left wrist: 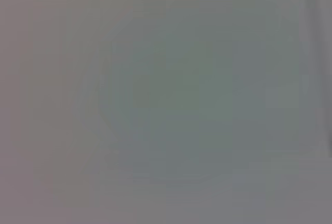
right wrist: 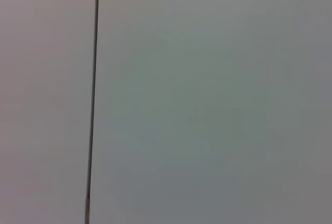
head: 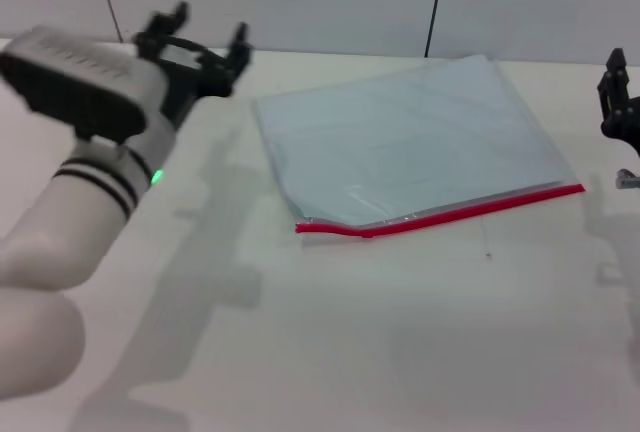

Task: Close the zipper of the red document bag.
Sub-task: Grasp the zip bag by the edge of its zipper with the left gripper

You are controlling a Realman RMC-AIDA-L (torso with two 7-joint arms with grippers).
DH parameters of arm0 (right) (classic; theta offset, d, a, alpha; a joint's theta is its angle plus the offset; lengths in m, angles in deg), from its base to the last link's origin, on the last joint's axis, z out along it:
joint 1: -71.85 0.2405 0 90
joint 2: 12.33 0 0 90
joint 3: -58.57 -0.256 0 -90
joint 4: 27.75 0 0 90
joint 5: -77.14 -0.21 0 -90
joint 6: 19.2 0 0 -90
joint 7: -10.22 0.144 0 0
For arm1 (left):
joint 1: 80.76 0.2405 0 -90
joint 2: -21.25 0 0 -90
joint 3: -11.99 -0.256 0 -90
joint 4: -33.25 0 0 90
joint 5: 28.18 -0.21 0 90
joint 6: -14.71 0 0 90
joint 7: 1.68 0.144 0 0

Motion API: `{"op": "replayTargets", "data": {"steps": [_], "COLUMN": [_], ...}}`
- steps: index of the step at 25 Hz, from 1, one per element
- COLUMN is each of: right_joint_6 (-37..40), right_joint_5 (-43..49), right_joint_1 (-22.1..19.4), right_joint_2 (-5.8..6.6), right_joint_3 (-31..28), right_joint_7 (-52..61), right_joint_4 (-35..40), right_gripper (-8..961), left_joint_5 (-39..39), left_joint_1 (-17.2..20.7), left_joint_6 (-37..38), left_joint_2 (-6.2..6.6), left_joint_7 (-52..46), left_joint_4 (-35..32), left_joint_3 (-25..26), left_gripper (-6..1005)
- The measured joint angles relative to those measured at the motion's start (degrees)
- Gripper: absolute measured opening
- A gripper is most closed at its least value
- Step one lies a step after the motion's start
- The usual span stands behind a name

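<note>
The red document bag [head: 410, 142] lies flat on the white table, a pale translucent pouch. Its zipper [head: 440, 216] is the bright-red strip along the near long edge, bulging slightly at its left end. My left gripper [head: 205, 40] hangs raised to the left of the bag, apart from it, fingers spread and empty. My right gripper [head: 618, 102] shows only partly at the right edge of the head view, beyond the bag's right corner. Both wrist views show only blank pale surface.
The white table [head: 330, 352] stretches wide in front of the bag. A grey wall with dark vertical seams [head: 434, 2] stands behind the table. A small metallic part [head: 628, 180] sits at the right edge.
</note>
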Motion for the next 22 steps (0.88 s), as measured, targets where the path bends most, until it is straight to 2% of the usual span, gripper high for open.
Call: {"op": "replayTargets", "data": {"steps": [2,3,5,6,9,11,12,22], "right_joint_6": [0.2,0.5,0.7,1.2,2.4,2.6,2.7,4.2], "right_joint_5": [0.0,-0.5,-1.0,-1.6,-2.7,-2.8,-2.8,-3.0], "right_joint_1": [0.1,0.2,0.2,0.3,0.4,0.4,0.5,1.2], "right_joint_2": [0.01,0.03,0.06,0.08,0.15,0.19,0.21,0.21], "right_joint_3": [-0.2,-0.3,-0.3,-0.3,-0.2,-0.2,-0.1,-0.4], "right_joint_7": [0.0,0.0,0.0,0.0,0.0,0.0,0.0,0.0], "right_joint_4": [0.1,0.2,0.2,0.2,0.2,0.2,0.2,-0.2], "right_gripper": [527,527,527,527,527,527,527,527], "left_joint_5": [-0.1,-0.2,-0.2,-0.2,-0.4,-0.6,-2.3,-15.3], "left_joint_1": [0.4,1.0,1.3,1.8,3.4,3.8,5.3,5.5], "left_joint_6": [7.8,15.1,18.1,21.9,32.6,34.7,43.7,67.1], "left_joint_2": [1.27,2.15,2.32,2.38,2.29,2.21,1.8,0.41], "left_joint_7": [3.6,7.7,9.3,11.3,15.8,16.6,20.2,21.8], "left_joint_4": [-5.1,-9.4,-11.2,-13.0,-18.3,-19.6,-24.4,-33.0], "left_joint_3": [0.6,1.6,2.3,3.3,6.8,7.7,11.1,17.9], "left_gripper": [720,720,720,720,719,719,719,719]}}
